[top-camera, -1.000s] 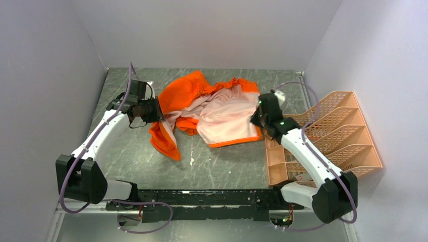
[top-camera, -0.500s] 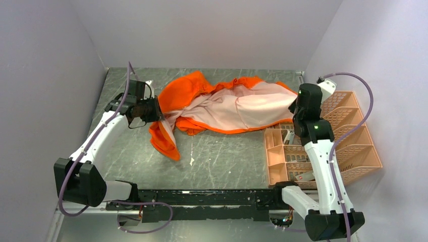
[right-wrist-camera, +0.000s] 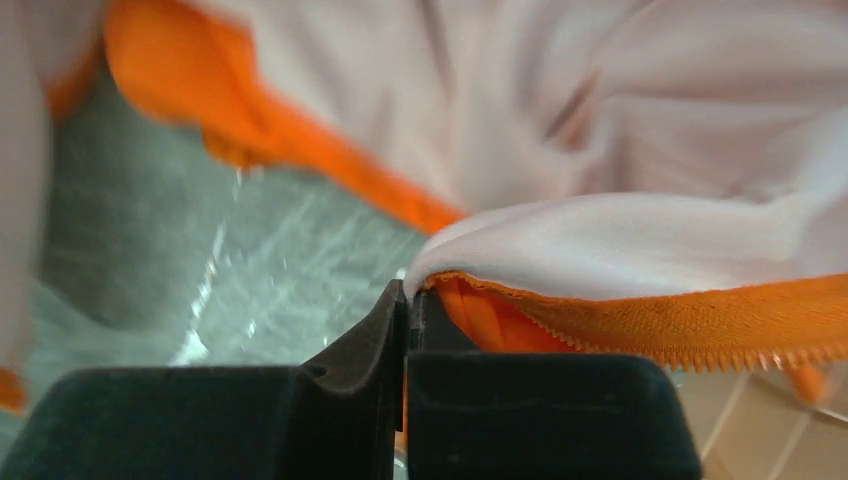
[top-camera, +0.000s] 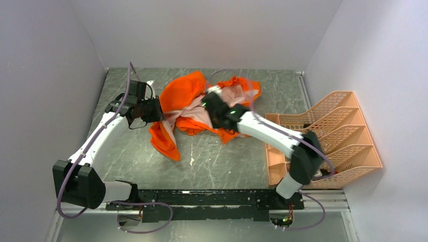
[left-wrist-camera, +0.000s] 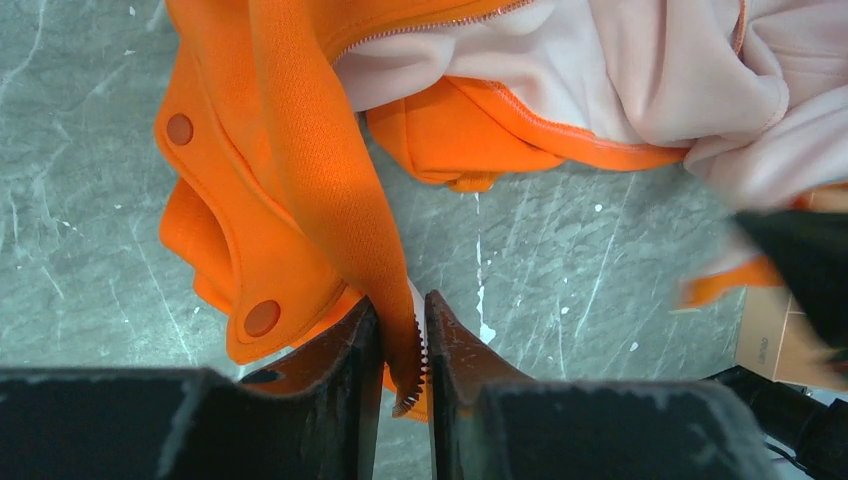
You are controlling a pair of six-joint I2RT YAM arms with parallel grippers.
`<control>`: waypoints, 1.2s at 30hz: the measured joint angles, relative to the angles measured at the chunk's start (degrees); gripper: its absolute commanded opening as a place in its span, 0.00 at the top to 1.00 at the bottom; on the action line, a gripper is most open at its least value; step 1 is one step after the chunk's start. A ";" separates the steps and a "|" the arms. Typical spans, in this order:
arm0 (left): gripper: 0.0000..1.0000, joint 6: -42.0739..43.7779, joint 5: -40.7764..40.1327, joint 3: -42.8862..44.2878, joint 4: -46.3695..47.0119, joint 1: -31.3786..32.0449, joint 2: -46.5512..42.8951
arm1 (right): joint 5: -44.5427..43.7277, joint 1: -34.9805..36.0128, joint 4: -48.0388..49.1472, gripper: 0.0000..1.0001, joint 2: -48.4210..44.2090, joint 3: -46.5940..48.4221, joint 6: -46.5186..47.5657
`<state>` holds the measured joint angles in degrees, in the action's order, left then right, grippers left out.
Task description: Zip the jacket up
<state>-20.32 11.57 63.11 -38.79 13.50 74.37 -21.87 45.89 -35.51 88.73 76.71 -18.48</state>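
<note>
On my grey table the jacket lies bunched at the far middle, left of the peach rack. My left gripper pinches its toothed zipper edge, jaws nearly together. My right gripper clamps its orange hem tight.

White arms, black joints, mauve cables, perhaps small green lights.

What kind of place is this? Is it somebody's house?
Probably a robot test booth, not a house: plain pale walls box in a grey table, and two robot arms hold an orange jacket.
</note>
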 measured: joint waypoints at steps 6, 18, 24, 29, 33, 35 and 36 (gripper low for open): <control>0.73 0.07 -0.22 0.00 0.00 0.48 0.00 | 3.39 9.64 -4.70 1.00 13.29 -1.53 1.20; 0.67 0.17 -0.24 -0.07 0.09 0.57 0.22 | 5.79 11.87 -6.58 0.34 11.67 2.62 0.96; 0.61 -0.22 -0.22 -0.28 1.46 1.22 1.33 | 2.45 11.87 -4.59 0.29 5.07 0.61 -1.09; 0.54 -0.74 -0.70 -0.28 2.10 5.33 4.70 | 1.92 11.87 -2.91 0.29 -0.48 -5.99 -3.72; 0.46 -1.75 -0.92 -0.31 2.62 9.20 8.28 | 2.43 11.87 -1.66 0.29 -2.58 -11.72 -6.88; 0.43 -2.23 -0.90 -0.28 3.48 10.56 9.90 | 2.82 11.87 -1.16 0.30 -3.89 -14.67 -8.59; 0.40 -2.45 -0.90 -0.26 3.85 11.06 10.73 | 2.89 11.82 -1.01 0.31 -4.44 -15.74 -9.25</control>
<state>-22.76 10.68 62.85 -34.94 24.56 85.10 -18.98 57.71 -36.51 84.29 60.97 -27.73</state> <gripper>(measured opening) 0.546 0.705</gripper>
